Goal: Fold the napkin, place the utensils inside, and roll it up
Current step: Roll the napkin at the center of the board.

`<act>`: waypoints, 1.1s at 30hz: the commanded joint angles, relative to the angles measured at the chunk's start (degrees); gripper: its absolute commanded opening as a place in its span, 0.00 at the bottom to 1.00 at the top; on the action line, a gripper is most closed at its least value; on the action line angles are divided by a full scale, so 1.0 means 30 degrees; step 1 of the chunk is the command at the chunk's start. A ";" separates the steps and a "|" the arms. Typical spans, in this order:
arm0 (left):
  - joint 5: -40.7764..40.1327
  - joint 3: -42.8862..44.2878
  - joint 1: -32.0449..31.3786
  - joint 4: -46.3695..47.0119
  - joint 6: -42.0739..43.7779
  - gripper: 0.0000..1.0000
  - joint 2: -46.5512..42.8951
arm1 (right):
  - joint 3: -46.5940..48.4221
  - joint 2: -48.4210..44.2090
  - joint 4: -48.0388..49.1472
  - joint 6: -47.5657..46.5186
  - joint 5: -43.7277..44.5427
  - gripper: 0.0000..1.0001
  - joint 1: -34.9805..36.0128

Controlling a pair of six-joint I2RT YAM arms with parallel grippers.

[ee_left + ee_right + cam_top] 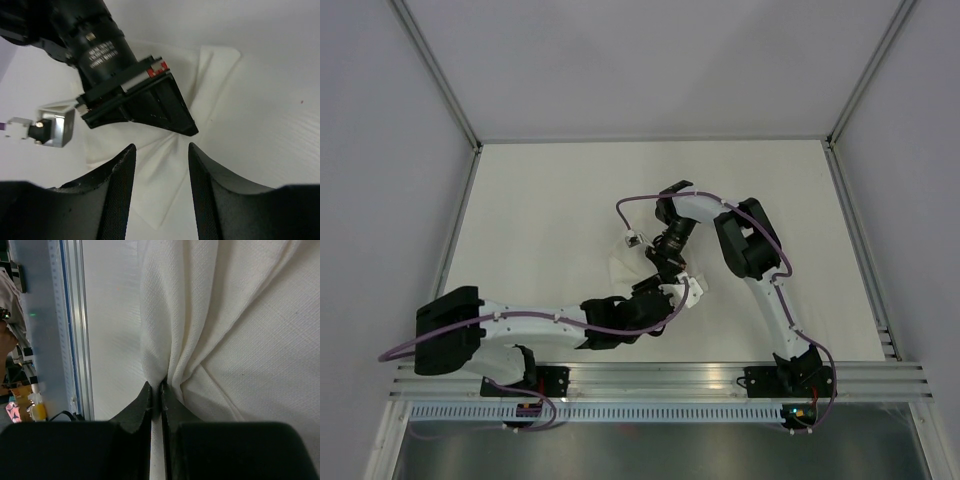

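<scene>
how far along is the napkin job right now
Early. Nothing looks finished: the napkin lies creased and bunched, not neatly folded. In hand: the right claw pinches a gather of cloth; the left claw hangs open over it. Left: placing utensils, none in view, and rolling.

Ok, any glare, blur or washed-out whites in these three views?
Top external view: even light, no glare, but the thin white cloth napkin barely separates from the off-white table. Left wrist view: the black two-finger left gripper is dark, showing little detail. Right wrist view: cloth weave is sharp; the black right gripper pinching it is dark and soft-edged.
</scene>
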 commanded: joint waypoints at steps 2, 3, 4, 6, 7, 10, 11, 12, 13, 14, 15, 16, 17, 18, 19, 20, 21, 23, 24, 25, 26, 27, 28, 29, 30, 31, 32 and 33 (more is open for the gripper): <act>0.2094 0.0453 0.1459 -0.0642 -0.0659 0.52 0.1960 | -0.0049 0.1335 0.0725 -0.0793 0.1814 0.04 0.0164; 0.2882 0.0364 0.1726 -0.0318 -0.0542 0.51 0.2077 | -0.0078 0.1306 0.0725 -0.0793 0.1785 0.04 0.0193; 0.3180 0.0334 0.1961 -0.0054 -0.0425 0.51 0.2253 | -0.0049 0.1335 0.0696 -0.0822 0.1784 0.04 0.0164; 0.4520 0.0479 0.2780 -0.0021 -0.0102 0.51 0.2488 | -0.0107 0.1306 0.0754 -0.0793 0.1843 0.04 0.0193; 0.5140 0.0596 0.3044 -0.0109 -0.0101 0.50 0.2692 | -0.0107 0.1335 0.0755 -0.0793 0.1843 0.04 0.0164; 0.8067 0.0889 0.3836 -0.0400 -0.0071 0.50 0.2898 | -0.0195 0.1277 0.0900 -0.0735 0.1930 0.04 0.0193; 0.8830 0.1180 0.4302 -0.0664 -0.0275 0.50 0.3015 | -0.0195 0.1277 0.0901 -0.0676 0.1931 0.04 0.0193; 1.0375 0.1270 0.4539 -0.1043 -0.0306 0.49 0.3103 | -0.0195 0.1277 0.0930 -0.0675 0.1931 0.04 0.0193; 1.0941 0.1329 0.4686 -0.1163 -0.0393 0.49 0.3133 | -0.0195 0.1306 0.0959 -0.0588 0.1902 0.04 0.0164; 1.1585 0.1504 0.5036 -0.1396 -0.0481 0.50 0.3220 | -0.0166 0.1306 0.0960 -0.0559 0.1931 0.04 0.0164; 1.2171 0.1563 0.5155 -0.1573 -0.0540 0.50 0.3279 | -0.0137 0.1306 0.0960 -0.0558 0.1931 0.04 0.0193; 1.2206 0.1564 0.5331 -0.1574 -0.0541 0.50 0.3338 | -0.0166 0.1306 0.0989 -0.0558 0.1931 0.04 0.0164; 1.2816 0.1738 0.5390 -0.1661 -0.0657 0.50 0.3454 | -0.0166 0.1335 0.0989 -0.0500 0.1931 0.04 0.0164; 1.2996 0.1856 0.5449 -0.1836 -0.0658 0.50 0.3775 | -0.0166 0.1306 0.0960 -0.0558 0.1931 0.04 0.0164; 1.2853 0.2002 0.5536 -0.2012 -0.0629 0.50 0.4097 | -0.0195 0.1306 0.0989 -0.0529 0.1931 0.04 0.0164; 1.2764 0.2207 0.5624 -0.2536 -0.0484 0.50 0.4361 | -0.0195 0.1277 0.0989 -0.0500 0.1931 0.04 0.0164; 1.2734 0.2267 0.5683 -0.2570 -0.0395 0.50 0.4857 | -0.0195 0.1306 0.1018 -0.0500 0.1931 0.04 0.0164; 1.2530 0.2384 0.5771 -0.2805 -0.0249 0.50 0.5183 | -0.0224 0.1306 0.1047 -0.0471 0.1960 0.04 0.0193; 1.2355 0.2355 0.5772 -0.2834 -0.0219 0.50 0.5300 | -0.0225 0.1306 0.1077 -0.0441 0.1960 0.04 0.0193; 1.1860 0.2326 0.5801 -0.2805 -0.0190 0.50 0.5388 | -0.0225 0.1306 0.1077 -0.0412 0.1960 0.04 0.0193; 1.1623 0.2239 0.5888 -0.2747 -0.0131 0.50 0.5389 | -0.0196 0.1306 0.1106 -0.0412 0.1960 0.04 0.0193; 1.0925 0.2180 0.5947 -0.2717 -0.0073 0.50 0.5360 | -0.0195 0.1306 0.1135 -0.0383 0.1931 0.04 0.0164; 1.0657 0.2092 0.6064 -0.2659 0.0015 0.50 0.5389 | -0.0195 0.1306 0.1135 -0.0382 0.1931 0.04 0.0164; 1.0567 0.1946 0.6123 -0.2542 0.0190 0.50 0.5331 | -0.0195 0.1306 0.1106 -0.0382 0.1931 0.04 0.0193; 1.0537 0.1887 0.6181 -0.2454 0.0221 0.50 0.5360 | -0.0195 0.1306 0.1077 -0.0382 0.1960 0.04 0.0164; 1.0566 0.1799 0.6240 -0.2337 0.0221 0.50 0.5389 | -0.0224 0.1306 0.1077 -0.0411 0.1931 0.04 0.0164; 1.0595 0.1798 0.6269 -0.2220 0.0279 0.50 0.5447 | -0.0225 0.1306 0.1106 -0.0412 0.1989 0.04 0.0164; 1.0595 0.1798 0.6299 -0.2248 0.0308 0.50 0.5506 | -0.0225 0.1306 0.1135 -0.0412 0.1961 0.04 0.0193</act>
